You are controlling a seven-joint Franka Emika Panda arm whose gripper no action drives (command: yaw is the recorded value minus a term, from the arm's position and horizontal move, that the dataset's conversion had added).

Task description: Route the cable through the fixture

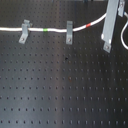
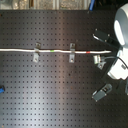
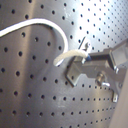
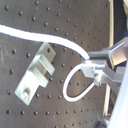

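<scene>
The white cable (image 1: 10, 29) runs across the black pegboard in both exterior views, through two metal clip fixtures (image 1: 24, 31) (image 1: 69, 31). Its green band (image 1: 46, 30) lies between them and its red band (image 1: 89, 24) just past the second one. The same cable (image 2: 20, 49), clips (image 2: 36, 52) (image 2: 72, 52) and bands show in the second exterior view. My gripper (image 4: 92, 64) is shut on the cable past the red band. The free end curls into a loop (image 4: 72, 87). A third clip (image 4: 37, 72) sits close by, and the cable passes beside it, not in it.
The pegboard (image 1: 60, 90) is studded with holes. The robot's white body (image 2: 120, 30) fills the second exterior view's right. A small blue object (image 2: 1, 90) lies at the second exterior view's left edge.
</scene>
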